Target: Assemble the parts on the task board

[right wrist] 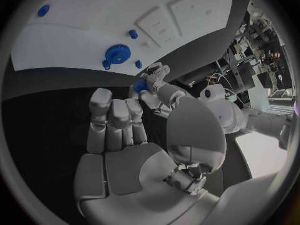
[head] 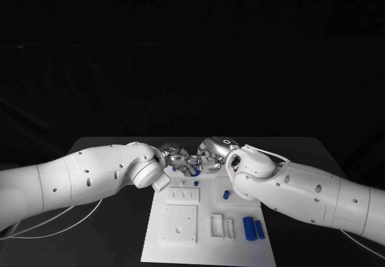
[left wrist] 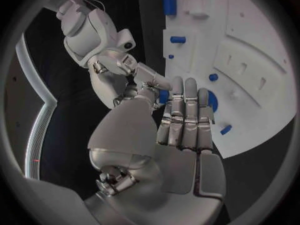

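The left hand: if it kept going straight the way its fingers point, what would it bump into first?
Most likely the right hand, whose fingers already meet the left hand over the task board's far end, with a small blue part between them. Depth is hard to judge.

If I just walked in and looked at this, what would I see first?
You would first see the two silver hands, the left hand and the right hand, meeting fingertip to fingertip above the far end of the white board. A small blue piece sits between their fingers; which hand holds it is hard to tell. Next, two blue pegs lie side by side near the board's right edge.
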{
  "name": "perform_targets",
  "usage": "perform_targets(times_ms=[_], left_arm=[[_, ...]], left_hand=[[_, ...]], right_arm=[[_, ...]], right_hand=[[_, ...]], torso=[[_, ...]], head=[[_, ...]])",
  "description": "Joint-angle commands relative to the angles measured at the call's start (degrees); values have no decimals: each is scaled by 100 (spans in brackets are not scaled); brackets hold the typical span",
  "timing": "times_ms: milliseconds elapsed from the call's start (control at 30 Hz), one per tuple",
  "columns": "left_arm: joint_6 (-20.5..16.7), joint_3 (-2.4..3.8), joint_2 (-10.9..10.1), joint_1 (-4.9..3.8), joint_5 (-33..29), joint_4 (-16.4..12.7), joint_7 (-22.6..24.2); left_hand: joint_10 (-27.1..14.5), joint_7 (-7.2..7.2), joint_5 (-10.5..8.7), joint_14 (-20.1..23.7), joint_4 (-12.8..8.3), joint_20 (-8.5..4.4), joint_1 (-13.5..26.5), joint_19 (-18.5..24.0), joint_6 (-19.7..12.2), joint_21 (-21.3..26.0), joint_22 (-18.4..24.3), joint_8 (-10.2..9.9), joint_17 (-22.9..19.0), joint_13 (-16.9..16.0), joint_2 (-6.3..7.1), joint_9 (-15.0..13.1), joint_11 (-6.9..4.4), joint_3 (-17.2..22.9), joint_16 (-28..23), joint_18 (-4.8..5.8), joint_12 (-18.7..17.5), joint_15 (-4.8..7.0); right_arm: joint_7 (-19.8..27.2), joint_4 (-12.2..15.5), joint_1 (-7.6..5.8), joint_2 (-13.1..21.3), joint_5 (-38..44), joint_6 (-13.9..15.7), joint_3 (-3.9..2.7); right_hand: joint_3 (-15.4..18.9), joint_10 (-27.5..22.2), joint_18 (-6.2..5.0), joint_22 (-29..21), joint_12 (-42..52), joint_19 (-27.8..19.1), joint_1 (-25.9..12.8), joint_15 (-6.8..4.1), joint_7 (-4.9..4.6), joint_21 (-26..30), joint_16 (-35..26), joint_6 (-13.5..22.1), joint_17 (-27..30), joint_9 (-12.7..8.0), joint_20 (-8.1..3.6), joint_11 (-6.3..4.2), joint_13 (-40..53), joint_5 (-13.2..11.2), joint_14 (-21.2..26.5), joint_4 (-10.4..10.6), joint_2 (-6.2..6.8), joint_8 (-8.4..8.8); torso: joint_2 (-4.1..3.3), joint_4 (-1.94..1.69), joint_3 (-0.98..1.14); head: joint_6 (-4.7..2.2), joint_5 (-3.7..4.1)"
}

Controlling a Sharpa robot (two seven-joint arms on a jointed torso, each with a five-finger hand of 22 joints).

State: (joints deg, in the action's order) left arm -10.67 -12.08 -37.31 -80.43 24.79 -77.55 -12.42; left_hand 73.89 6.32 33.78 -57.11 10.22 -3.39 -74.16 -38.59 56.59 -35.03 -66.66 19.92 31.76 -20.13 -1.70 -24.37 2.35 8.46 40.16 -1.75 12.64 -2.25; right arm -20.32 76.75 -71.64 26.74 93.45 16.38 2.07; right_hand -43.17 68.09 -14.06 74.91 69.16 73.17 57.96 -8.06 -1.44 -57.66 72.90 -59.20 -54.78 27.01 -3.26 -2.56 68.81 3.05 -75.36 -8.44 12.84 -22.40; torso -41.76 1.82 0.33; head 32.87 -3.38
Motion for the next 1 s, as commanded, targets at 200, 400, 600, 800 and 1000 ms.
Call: perform_targets(times_ms=[200,400,600,800,1000], left_arm=[[225,8,-14,-8,-392,25,71],[172,8,-26,-8,-740,33,43],[194,8,-31,-8,-888,33,15],[224,8,-38,-7,-930,31,-6],[206,8,-41,-7,-912,31,-2]], left_hand=[[-85,-5,30,35,-1136,37,903,40,22,68,-36,-45,-29,-29,-358,-45,-18,480,61,174,18,-3],[-84,-33,-125,87,-2582,71,1905,58,143,62,-123,-51,-110,-39,-188,-69,10,1559,4,175,29,-71],[-83,-54,-454,107,-2688,70,1937,102,177,27,-210,-22,-118,-57,-52,-118,13,1831,16,175,52,-66],[-71,-64,-905,101,-2699,76,1778,150,185,19,-266,3,-106,-81,16,-162,4,1918,55,175,84,-60],[-71,-60,-1074,102,-2694,79,1700,161,182,18,-289,11,-98,-96,39,-183,4,1931,77,175,104,-58]], right_arm=[[28,-26,6,14,57,-90,5],[77,-31,6,24,49,-83,6],[115,-34,7,33,15,-86,7],[138,-39,9,47,4,-98,9],[152,-43,9,53,-11,-117,10]], right_hand=[[-12,54,-94,37,-27,12,94,-49,-224,10,-20,-281,3,8,-25,-4,8,-23,6,41,-7,-15],[-14,52,-94,37,-30,11,99,-48,-224,10,-20,-281,3,9,-25,-4,7,-23,6,43,-9,-15],[-14,54,-94,37,-29,10,101,-48,-224,11,-21,-281,3,9,-25,-4,10,-23,7,45,-9,-14],[-16,53,-94,37,-30,10,106,-48,-224,11,-21,-281,4,10,-25,-4,11,-23,7,46,-12,-13],[-17,54,-94,38,-29,9,111,-48,-224,12,-22,-281,4,10,-24,-4,12,-23,7,47,-14,-13]], torso=[[-2,2,1],[-1,3,-2],[1,1,-1],[1,-1,-1],[0,2,-1]], head=[[18,6],[24,0],[30,-2],[28,-1],[24,1]])
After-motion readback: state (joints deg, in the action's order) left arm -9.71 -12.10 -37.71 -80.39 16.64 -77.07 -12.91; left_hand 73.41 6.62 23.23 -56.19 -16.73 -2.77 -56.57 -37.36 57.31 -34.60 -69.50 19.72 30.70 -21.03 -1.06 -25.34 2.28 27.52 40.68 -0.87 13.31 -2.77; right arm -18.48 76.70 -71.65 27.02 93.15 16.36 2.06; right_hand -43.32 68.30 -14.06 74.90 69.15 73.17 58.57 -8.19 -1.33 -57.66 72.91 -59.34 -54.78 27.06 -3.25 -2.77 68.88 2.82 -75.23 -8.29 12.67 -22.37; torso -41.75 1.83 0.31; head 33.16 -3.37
